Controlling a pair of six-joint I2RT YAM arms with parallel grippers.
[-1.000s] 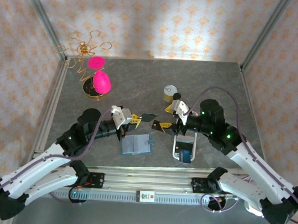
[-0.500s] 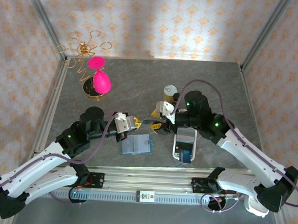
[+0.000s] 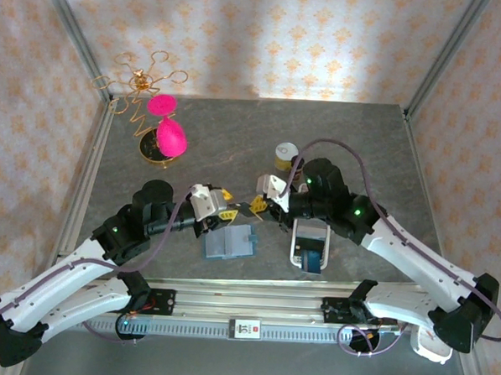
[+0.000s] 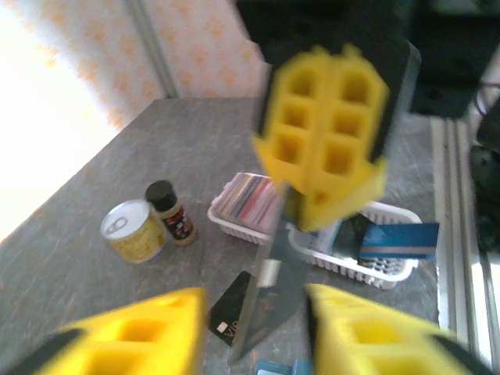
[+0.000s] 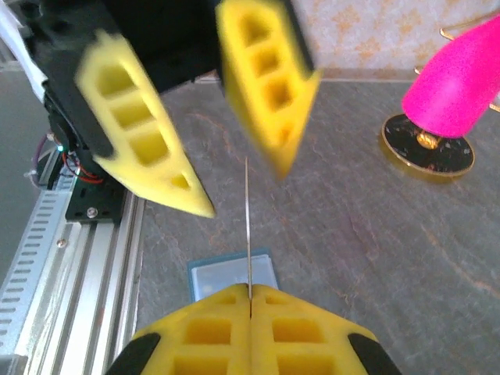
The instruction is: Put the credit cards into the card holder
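Note:
My right gripper (image 5: 250, 295) is shut on a thin grey credit card (image 5: 248, 223), seen edge-on and standing up from its pads. In the left wrist view that card (image 4: 291, 291) hangs from the right gripper (image 4: 324, 195) between my left gripper's (image 4: 254, 316) open fingers (image 4: 117, 336). Those left fingers (image 5: 141, 133) stand a little apart from the card on both sides. From above, the two grippers (image 3: 230, 207) (image 3: 260, 204) meet tip to tip above the teal card holder (image 3: 231, 242). The holder (image 5: 232, 276) lies open and flat below the card. A dark card (image 4: 223, 312) lies on the table.
A white slotted tray (image 3: 296, 249) with several more cards lies right of the holder, also visible as the tray (image 4: 391, 273). A yellow can (image 3: 286, 154) and a small spice bottle (image 4: 172, 209) stand behind. A pink ornament on a gold stand (image 3: 169, 138) sits at far left.
The right arm swung left to the left gripper and shut on the card. The left gripper, shut on that card before, has opened and let it go.

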